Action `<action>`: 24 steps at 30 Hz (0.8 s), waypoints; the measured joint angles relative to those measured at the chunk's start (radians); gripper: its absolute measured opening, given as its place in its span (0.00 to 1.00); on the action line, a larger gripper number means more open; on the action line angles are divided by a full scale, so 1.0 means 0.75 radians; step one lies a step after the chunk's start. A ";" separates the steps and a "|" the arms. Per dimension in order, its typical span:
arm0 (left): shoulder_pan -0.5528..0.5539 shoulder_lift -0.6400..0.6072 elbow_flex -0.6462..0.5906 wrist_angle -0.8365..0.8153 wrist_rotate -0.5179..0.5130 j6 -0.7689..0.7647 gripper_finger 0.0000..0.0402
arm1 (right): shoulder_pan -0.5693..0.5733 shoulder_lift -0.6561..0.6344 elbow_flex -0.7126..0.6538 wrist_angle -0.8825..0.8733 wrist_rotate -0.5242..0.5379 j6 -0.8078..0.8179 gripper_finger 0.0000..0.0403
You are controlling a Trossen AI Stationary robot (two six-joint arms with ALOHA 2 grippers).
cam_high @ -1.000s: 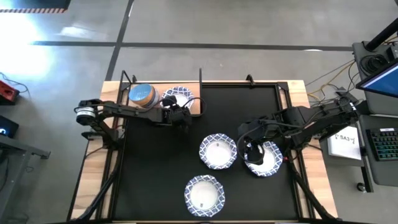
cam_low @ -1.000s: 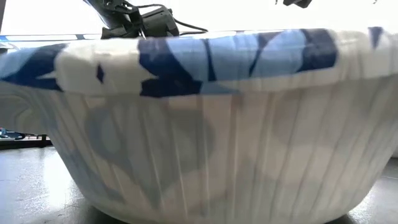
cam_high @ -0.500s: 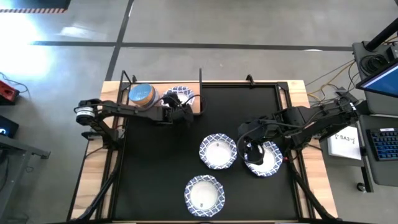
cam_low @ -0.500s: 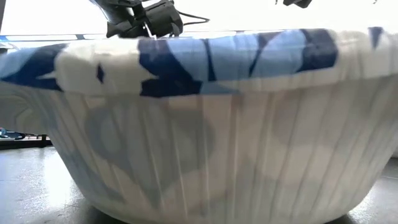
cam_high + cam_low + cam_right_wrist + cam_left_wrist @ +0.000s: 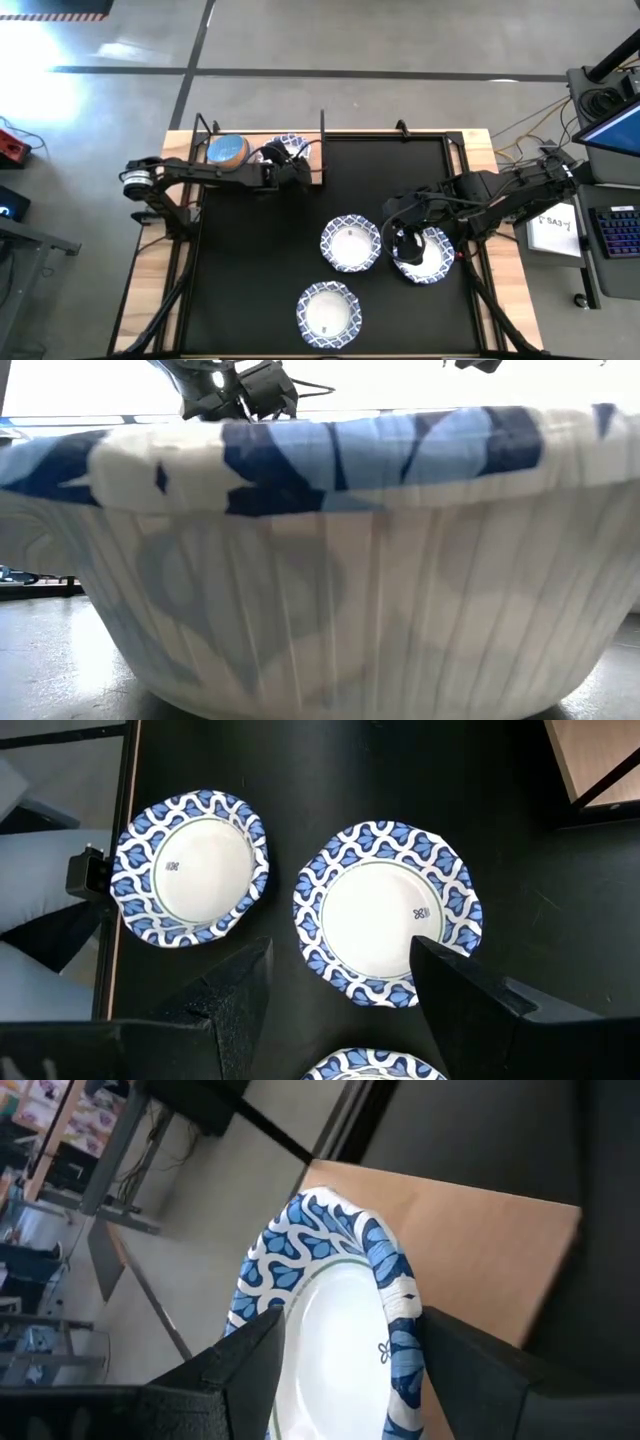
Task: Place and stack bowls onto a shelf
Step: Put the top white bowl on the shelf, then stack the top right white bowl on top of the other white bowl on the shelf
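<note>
A: Left gripper [image 5: 345, 1380] – what does it hold?
B: Nothing; its fingers [image 5: 230, 1380] are open around a white bowl with a blue patterned rim [image 5: 335, 1300], above the light-wood shelf [image 5: 470, 1250] at the table's far edge. A stack of smaller bowls, blue on top [image 5: 228, 151], sits on the shelf beside it.
A: Right gripper [image 5: 405, 243]?
B: Spread wide, hovering over a patterned bowl [image 5: 428, 256] on the black mat [image 5: 400, 170]. Two more patterned bowls lie on the mat, one beside it [image 5: 350, 243], one nearer the front edge [image 5: 327, 311].
</note>
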 joint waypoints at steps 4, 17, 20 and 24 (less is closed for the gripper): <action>0.050 0.020 0.000 0.031 0.000 -0.028 0.53 | 0.000 0.000 0.000 0.001 0.000 0.005 0.56; -0.025 0.009 0.111 -0.051 0.348 -0.138 0.53 | 0.001 0.000 0.000 0.000 -0.001 0.047 0.56; -0.064 0.007 0.166 -0.098 0.478 -0.166 0.53 | 0.001 0.000 0.000 -0.001 -0.002 0.113 0.56; -0.132 0.007 0.208 -0.107 0.746 -0.202 0.53 | 0.001 0.000 -0.006 -0.019 -0.003 0.369 0.56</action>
